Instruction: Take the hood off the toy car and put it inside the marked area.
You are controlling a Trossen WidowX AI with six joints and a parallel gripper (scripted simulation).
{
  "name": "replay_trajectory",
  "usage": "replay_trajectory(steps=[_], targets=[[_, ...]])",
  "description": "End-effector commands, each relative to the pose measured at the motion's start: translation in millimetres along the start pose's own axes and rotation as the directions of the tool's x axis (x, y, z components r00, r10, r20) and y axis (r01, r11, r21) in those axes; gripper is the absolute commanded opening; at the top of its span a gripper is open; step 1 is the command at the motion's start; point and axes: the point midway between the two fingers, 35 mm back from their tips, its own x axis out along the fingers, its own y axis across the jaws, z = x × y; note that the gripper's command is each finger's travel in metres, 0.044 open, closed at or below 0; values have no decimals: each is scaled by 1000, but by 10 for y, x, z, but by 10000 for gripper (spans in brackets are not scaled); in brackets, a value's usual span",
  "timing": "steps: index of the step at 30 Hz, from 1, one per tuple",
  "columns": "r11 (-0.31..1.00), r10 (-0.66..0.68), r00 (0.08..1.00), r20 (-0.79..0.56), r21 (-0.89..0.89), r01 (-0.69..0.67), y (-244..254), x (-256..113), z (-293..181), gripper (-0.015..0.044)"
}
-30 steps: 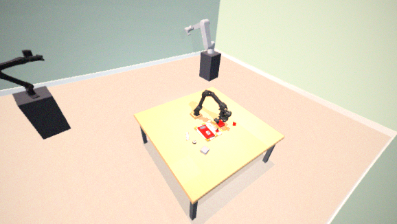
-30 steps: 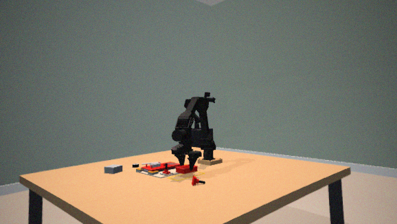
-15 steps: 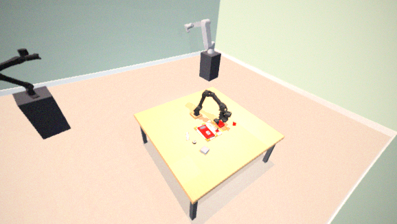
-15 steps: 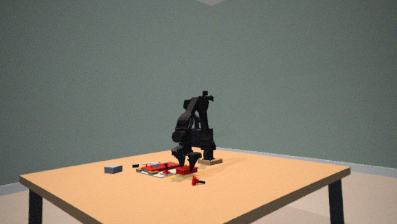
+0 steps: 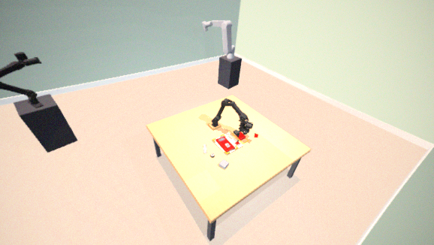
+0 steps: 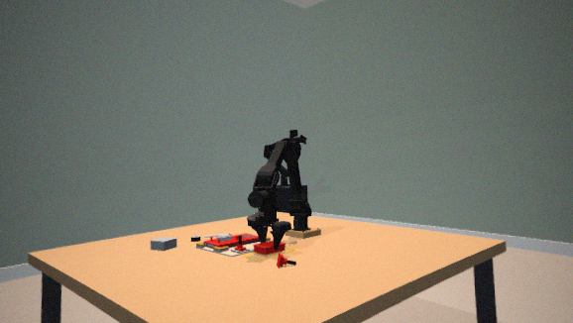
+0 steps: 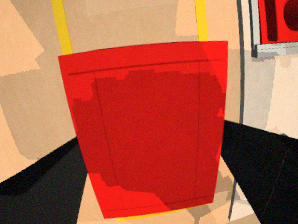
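Note:
The red hood is a flat-topped red block, level and very low over the table. The black gripper is shut on it, one finger at each side. The marked area is a yellow outline; its side lines run out past the hood's far edge in the wrist view, and a bit of yellow shows under the near edge. The hood hides the rest. Whether the hood touches the table I cannot tell. The red toy car sits beside it.
A red piece with a black stem lies close to the hood. Another small red piece stands between car and hood. A grey block and a small dark part lie beyond the car.

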Motion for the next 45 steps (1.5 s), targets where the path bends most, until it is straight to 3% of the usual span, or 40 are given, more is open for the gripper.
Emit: replay_trajectory(steps=[1,13,30,37,45], targets=[[1000,-2,1000,-2,5,2,-5,30,-6,0],[1000,-2,1000,-2,5,2,-5,85,-7,0],[1000,0,1000,0,0,0,1,40,1,440],[1000,2,1000,-3,0,-2,-1,-648,6,440],[1000,2,1000,-3,0,-2,-3,-678,3,440]])
